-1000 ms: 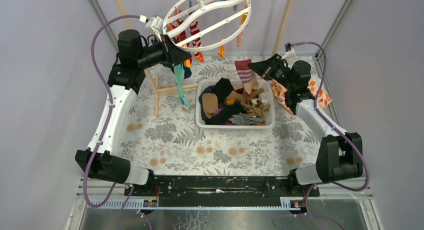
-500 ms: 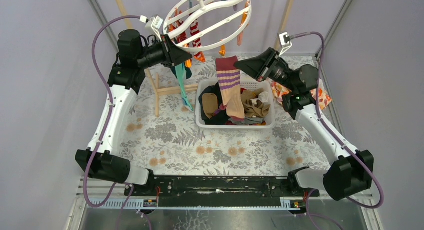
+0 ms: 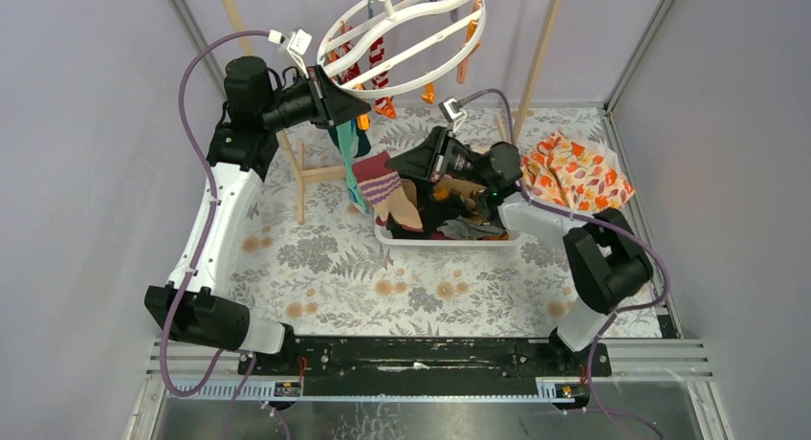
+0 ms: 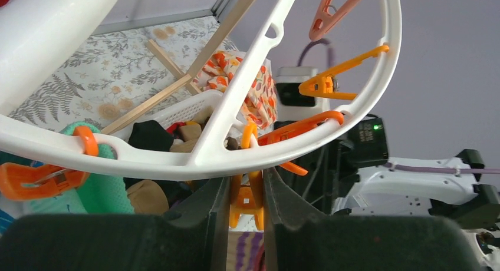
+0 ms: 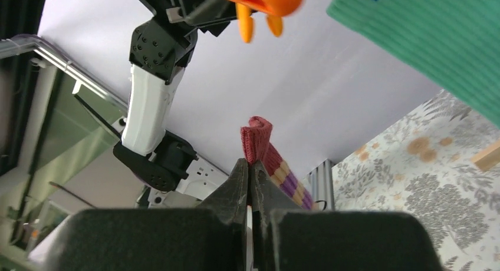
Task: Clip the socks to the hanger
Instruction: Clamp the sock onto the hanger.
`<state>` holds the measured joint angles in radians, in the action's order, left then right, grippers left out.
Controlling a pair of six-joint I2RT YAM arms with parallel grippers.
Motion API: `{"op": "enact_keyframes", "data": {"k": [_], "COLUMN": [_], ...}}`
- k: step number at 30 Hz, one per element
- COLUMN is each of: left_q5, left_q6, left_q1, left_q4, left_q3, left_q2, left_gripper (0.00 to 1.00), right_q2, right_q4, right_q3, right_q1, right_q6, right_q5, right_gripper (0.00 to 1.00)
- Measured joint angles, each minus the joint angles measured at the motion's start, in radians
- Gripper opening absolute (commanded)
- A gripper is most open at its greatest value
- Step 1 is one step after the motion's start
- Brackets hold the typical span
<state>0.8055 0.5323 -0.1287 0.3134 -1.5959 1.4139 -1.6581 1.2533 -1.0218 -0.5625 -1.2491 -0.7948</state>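
The left hand (image 4: 246, 188) is up at the hanger (image 4: 147, 159), its fingers drawn narrow and tight on an orange clip (image 4: 246, 201) hanging from the white rim. Below that clip, the right hand (image 5: 250, 171) pinches the cuff of a maroon striped sock (image 5: 259, 141), which trails over the left end of the white basket (image 3: 449, 237) on the table (image 3: 325, 268). A teal sock (image 3: 346, 167) hangs from the hanger just beside it.

Overhead and left-wrist close-up, hanger (image 4: 203, 158) shared

White ring hanger (image 4: 203, 159) hangs tilted; maroon striped sock (image 3: 383, 187) draped; socks (image 3: 464, 220) heaped.
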Motion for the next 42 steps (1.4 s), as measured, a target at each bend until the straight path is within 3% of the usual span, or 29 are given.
{"op": "enact_keyframes", "data": {"k": [13,42], "left_q5": [0.07,0.105], "left_q6": [0.074,0.106], "left_q1": [0.02,0.037], "left_q4": [-0.077,-0.101], "left_q3": [0.033,0.039], "left_q2": [0.0,0.0], "left_gripper": [0.01,0.0], "right_q2": [-0.242,-0.328], "right_q4": [0.272,0.324], "right_q3": [-0.145,-0.272], "right_q1": [-0.029,-0.029], "right_q6": [-0.21,-0.304], "right_q5": [0.063,0.132], "right_gripper": [0.0,0.0]}}
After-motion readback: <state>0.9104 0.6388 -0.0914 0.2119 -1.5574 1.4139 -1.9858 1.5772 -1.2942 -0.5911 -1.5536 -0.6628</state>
